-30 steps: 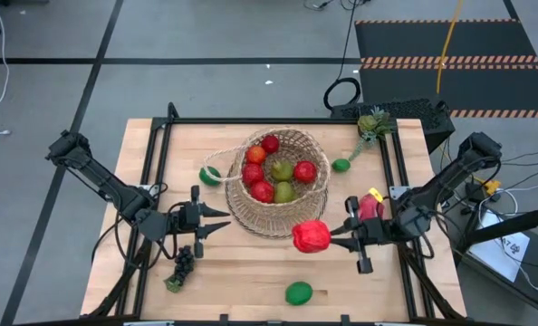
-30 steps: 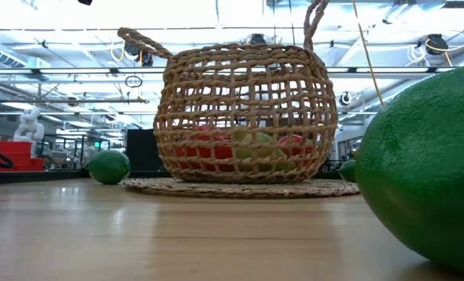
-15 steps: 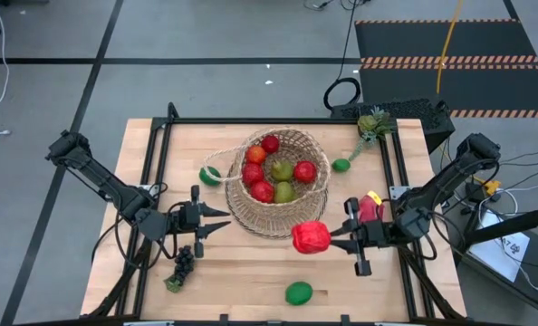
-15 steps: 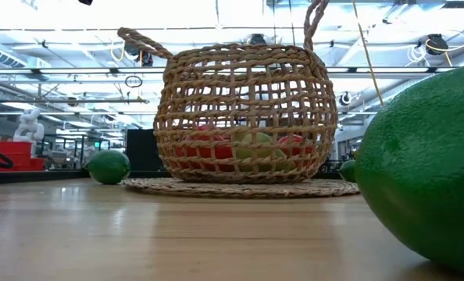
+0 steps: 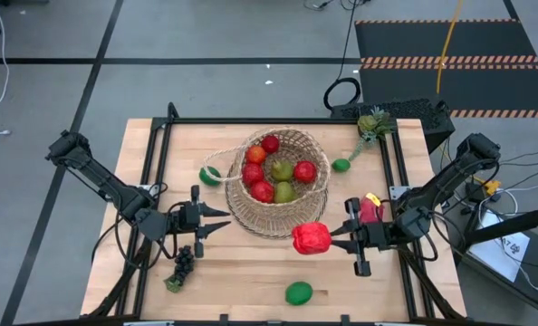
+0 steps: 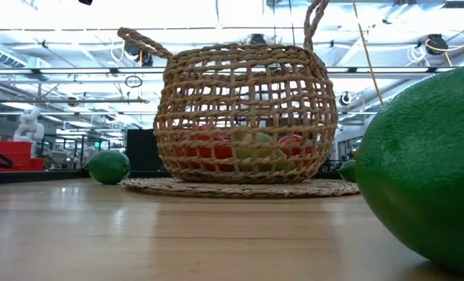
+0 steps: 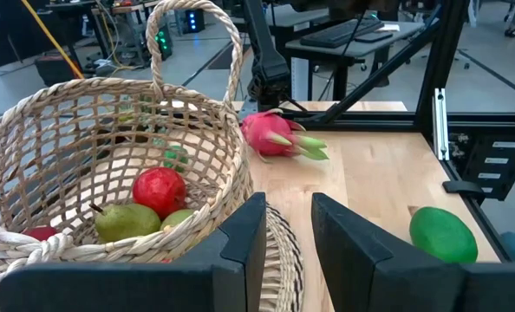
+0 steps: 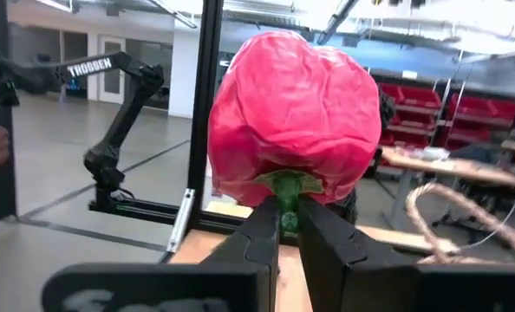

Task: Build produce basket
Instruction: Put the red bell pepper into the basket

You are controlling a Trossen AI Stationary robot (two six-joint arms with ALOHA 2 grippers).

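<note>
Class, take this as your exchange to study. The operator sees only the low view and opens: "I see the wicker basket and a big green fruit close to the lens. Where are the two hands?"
Observer: The right hand hangs beside the basket, on its right. It is shut on the green stem of a red pepper.
Operator: And the left one?
Observer: The left hand is at the basket's left side, holding nothing.
Operator: What is left outside the basket?
Observer: Dark grapes lie near the left hand, and a pink dragon fruit lies by the right arm.
</note>
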